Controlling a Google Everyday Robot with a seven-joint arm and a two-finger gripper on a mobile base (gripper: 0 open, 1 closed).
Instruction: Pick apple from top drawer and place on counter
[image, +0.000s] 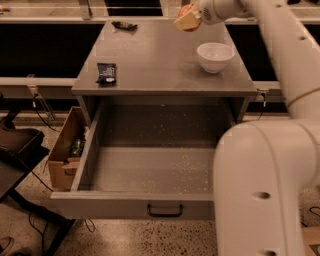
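My gripper (188, 18) is shut on the red-orange apple (192, 25) and holds it in the air above the far part of the counter (160, 60), left of and beyond a white bowl (215, 56). One tan finger (185, 21) covers the apple's front, so only its red edge shows. The top drawer (150, 170) stands pulled wide open below the counter, with nothing on its speckled grey floor. Its dark handle (164, 210) is at the front. My white arm (265, 165) fills the right side and hides the drawer's right front corner.
A dark packet (106, 72) lies at the counter's left front. A small black object (124, 25) lies at the far left edge. A brown cardboard box (67, 150) with items stands on the floor left of the drawer. Cables run across the floor.
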